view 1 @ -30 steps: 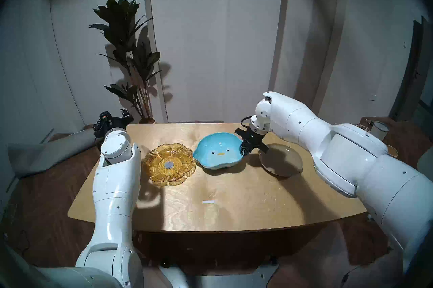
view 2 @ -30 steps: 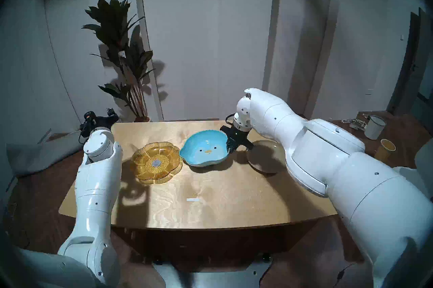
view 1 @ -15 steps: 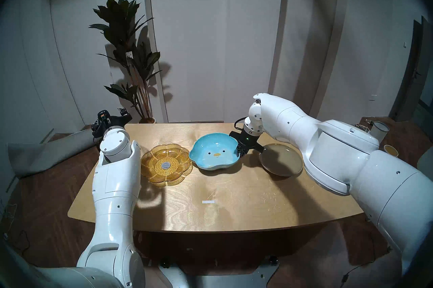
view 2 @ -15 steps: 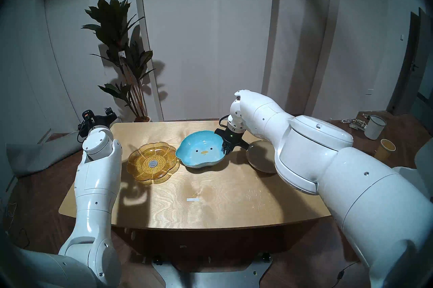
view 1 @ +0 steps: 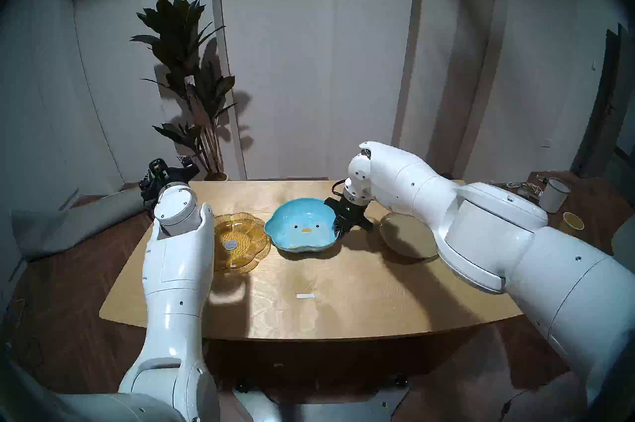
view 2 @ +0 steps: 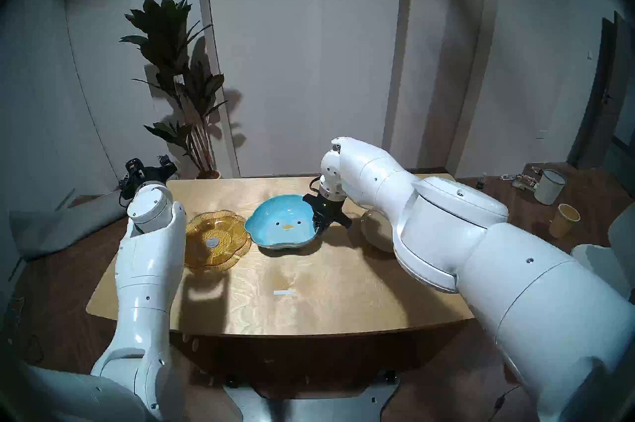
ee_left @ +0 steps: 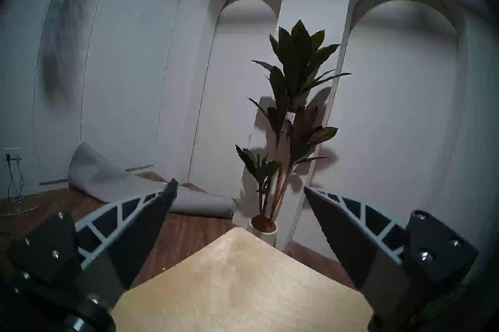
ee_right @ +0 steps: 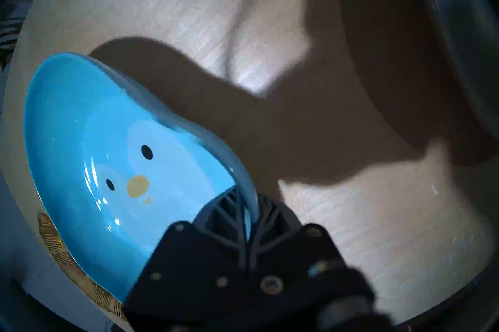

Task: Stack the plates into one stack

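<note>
One blue penguin plate [view 1: 302, 228] tilts, right rim raised.

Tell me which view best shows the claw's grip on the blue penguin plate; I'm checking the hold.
Right wrist: the right claw pinches the blue penguin plate at its rim, close up. Both head views show it small; the left wrist view misses it.

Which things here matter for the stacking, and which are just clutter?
Job:
- blue penguin plate, gripped at its rim by the right tool
- amber glass plate
- olive-beige plate

Clutter:
- potted plant
- white mug
- paper cup
- white label
</note>
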{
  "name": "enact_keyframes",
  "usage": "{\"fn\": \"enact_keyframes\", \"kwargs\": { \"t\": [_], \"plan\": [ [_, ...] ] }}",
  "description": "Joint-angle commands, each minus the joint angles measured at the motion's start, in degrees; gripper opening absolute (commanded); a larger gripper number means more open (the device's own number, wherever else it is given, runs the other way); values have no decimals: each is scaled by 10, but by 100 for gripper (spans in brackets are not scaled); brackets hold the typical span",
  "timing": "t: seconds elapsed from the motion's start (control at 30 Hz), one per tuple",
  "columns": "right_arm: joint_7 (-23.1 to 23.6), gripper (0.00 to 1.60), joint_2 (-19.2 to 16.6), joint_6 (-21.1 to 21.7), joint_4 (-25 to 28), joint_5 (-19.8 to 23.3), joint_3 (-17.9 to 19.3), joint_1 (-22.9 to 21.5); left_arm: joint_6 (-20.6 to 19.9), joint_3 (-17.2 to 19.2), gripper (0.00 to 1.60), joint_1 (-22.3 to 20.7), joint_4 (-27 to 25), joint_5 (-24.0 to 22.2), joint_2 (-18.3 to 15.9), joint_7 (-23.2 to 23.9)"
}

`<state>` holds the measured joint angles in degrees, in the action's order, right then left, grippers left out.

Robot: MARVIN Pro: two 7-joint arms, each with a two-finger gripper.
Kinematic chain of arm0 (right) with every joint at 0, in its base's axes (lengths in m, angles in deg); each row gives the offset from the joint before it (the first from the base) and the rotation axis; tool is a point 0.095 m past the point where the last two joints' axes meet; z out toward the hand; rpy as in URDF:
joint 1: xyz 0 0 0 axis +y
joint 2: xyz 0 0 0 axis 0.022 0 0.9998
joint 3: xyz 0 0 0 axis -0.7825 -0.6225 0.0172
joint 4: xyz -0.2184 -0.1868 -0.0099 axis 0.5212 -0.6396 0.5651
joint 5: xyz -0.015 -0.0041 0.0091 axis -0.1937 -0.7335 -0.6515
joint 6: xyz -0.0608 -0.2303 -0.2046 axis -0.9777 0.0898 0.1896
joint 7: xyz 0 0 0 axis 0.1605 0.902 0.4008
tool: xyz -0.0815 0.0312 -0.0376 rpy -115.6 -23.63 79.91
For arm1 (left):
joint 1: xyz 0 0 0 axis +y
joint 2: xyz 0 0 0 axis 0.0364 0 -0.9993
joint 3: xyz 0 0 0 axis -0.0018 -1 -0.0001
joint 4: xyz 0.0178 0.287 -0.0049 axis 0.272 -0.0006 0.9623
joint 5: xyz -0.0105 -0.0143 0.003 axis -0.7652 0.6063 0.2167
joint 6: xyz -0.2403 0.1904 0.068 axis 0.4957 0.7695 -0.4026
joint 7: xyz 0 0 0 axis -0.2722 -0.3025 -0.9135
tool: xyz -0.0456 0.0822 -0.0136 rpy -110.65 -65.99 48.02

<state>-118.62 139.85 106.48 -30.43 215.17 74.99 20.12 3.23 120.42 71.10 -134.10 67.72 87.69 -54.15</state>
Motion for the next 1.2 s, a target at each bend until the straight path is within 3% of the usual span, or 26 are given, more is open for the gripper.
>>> {"fn": "enact_keyframes", "kwargs": {
  "t": [0.0, 0.4, 1.17],
  "plan": [
    [-5, 0, -10, -47, 17, -4, 1, -6, 6, -7, 160, -15, -17, 5, 4, -7],
    [-7, 0, -46, -107, 25, -13, 4, -7, 11, 14, 160, -51, -10, 3, -1, -38],
    [82, 0, -58, -163, 101, -22, 29, 31, 12, 28, 160, -57, 15, 5, 8, -83]
  ]
}}
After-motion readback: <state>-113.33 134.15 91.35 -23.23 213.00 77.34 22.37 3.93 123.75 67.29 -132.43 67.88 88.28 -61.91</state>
